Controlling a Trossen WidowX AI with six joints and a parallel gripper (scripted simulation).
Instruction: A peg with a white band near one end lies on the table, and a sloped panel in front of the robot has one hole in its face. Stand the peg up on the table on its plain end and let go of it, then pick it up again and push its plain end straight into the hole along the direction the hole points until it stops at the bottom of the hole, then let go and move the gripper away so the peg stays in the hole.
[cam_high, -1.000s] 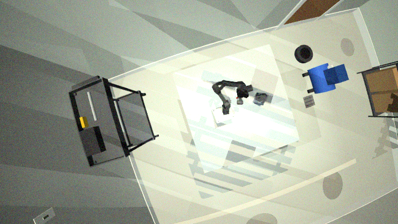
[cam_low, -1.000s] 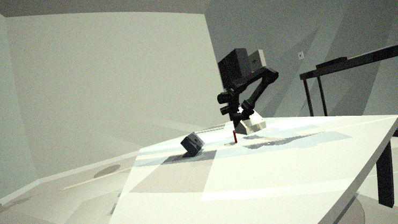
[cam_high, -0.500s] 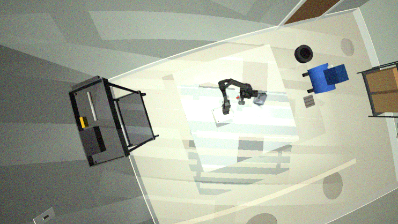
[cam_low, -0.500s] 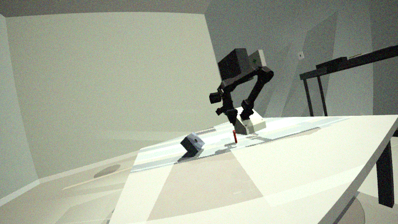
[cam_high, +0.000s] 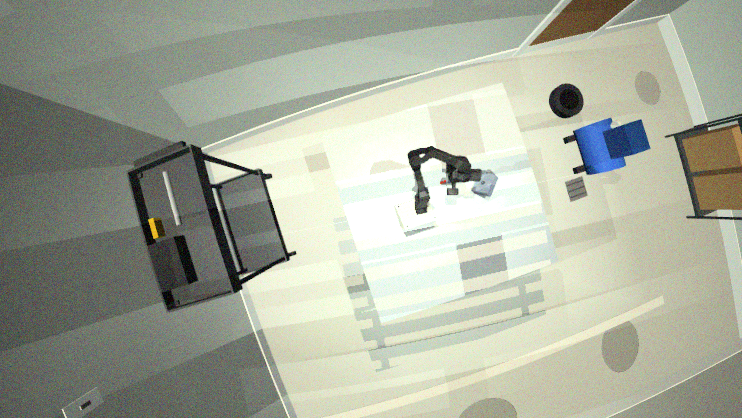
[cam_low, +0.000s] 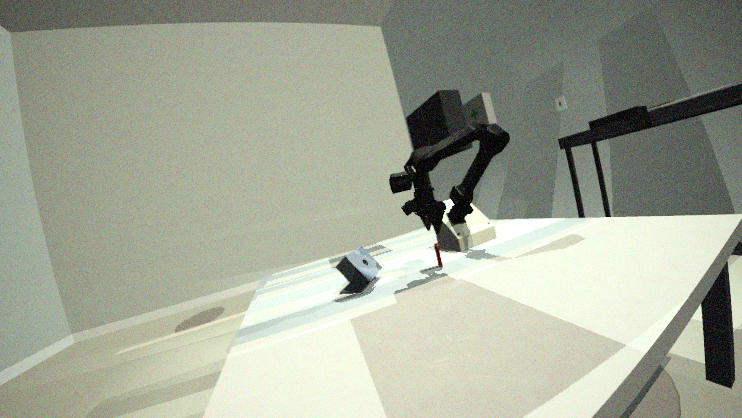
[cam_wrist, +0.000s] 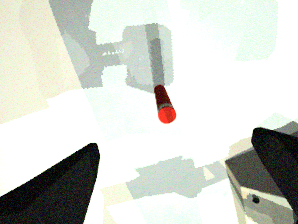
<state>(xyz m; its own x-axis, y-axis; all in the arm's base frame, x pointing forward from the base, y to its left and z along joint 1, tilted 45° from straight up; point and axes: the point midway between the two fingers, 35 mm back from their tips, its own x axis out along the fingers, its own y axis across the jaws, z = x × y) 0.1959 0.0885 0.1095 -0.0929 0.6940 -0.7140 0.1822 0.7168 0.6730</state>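
Observation:
The red peg (cam_high: 442, 182) (cam_low: 438, 255) (cam_wrist: 160, 96) stands upright on the table (cam_low: 545, 270); its pale band shows just below the top end in the wrist view, so the plain end is down. The sloped panel (cam_high: 484, 184) (cam_low: 357, 257) is a blue-grey block, with its hole visible in the top and exterior views, apart from the peg. My gripper (cam_low: 433, 228) (cam_wrist: 176, 142) is wide open and empty, pointing down above the peg. In the wrist view the peg's top lies between the finger directions, a little beyond the tips. The fingers are hidden in the top view.
The pale robot mount (cam_high: 415, 223) (cam_low: 480, 233) stands at the arm's base. A block with a dark side (cam_wrist: 255, 170) shows behind the right finger in the wrist view; I cannot tell which block it is. Shadows of the arm fall around the peg.

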